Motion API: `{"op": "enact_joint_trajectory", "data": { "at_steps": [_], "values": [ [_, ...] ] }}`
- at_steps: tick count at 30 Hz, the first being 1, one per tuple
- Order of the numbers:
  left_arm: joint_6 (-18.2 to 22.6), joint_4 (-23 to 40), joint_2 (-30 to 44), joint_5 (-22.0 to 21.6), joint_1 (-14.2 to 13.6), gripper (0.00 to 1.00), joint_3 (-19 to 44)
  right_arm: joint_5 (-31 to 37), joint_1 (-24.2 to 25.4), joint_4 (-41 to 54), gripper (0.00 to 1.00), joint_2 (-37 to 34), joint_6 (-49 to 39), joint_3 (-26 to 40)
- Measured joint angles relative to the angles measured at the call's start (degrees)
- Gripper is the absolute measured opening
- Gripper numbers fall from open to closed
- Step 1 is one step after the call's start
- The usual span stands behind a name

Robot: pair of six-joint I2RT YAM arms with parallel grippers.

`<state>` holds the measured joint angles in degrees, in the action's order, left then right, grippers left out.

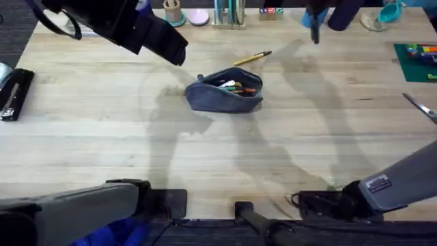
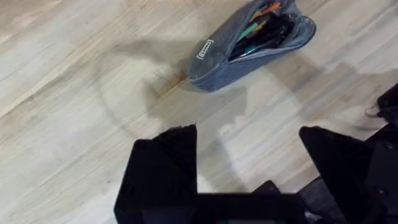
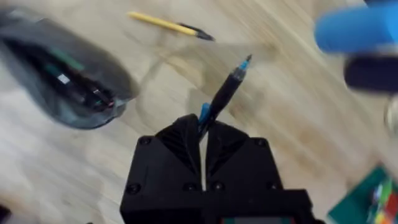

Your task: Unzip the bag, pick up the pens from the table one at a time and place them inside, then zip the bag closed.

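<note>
The bag [image 1: 224, 89] lies in the middle of the tabletop [image 1: 95, 137], a little toward the far side. Its zipper is open and I can see colored things already inside. The yellow pen [image 1: 252, 59] lies on the wood just past the bag, not touching it.

My right hand [image 3: 203, 127] is up high over the far right part of the tabletop. Its fingers are squeezed tight on the black pen [image 3: 224, 99], which sticks out with a blue tip. My left hand [image 2: 249, 162] hangs over the wood near the bag. Its fingers are wide apart and hold nothing.

I think the pen could slip, because I only hold it near one end and the long part pokes out. If I bring it down crooked, the tip could hit the side of the bag and push the bag away. The opening is thin, so the pen could land on the wood beside it instead. The bag may also slide, since nothing holds it down.

There is lots of bare wood around the bag, so I have room to come in. The cups and pots [image 1: 173, 12] along the far edge are close to my right arm. The scissors [image 1: 420, 108] and green mat [image 1: 418, 61] sit far off on the right.
</note>
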<state>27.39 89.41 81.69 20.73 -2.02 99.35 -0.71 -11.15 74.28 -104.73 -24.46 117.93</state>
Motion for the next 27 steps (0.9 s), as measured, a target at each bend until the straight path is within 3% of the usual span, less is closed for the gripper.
{"op": "enact_joint_trajectory", "data": {
  "at_steps": [4,15,27],
  "values": [
    [0.01,0.00,0.00,0.00,0.00,0.995,0.00,-5.13,-1.10,0.60,0.031,0.00,-10.25,0.00],
    [-0.01,0.00,0.00,0.00,0.00,0.995,0.00,-10.06,-2.37,2.41,0.032,0.00,-32.68,0.02],
    [-0.01,0.00,0.00,0.00,0.00,0.996,0.00,-20.11,-2.47,2.47,0.031,0.00,-39.17,0.02]
  ]
}}
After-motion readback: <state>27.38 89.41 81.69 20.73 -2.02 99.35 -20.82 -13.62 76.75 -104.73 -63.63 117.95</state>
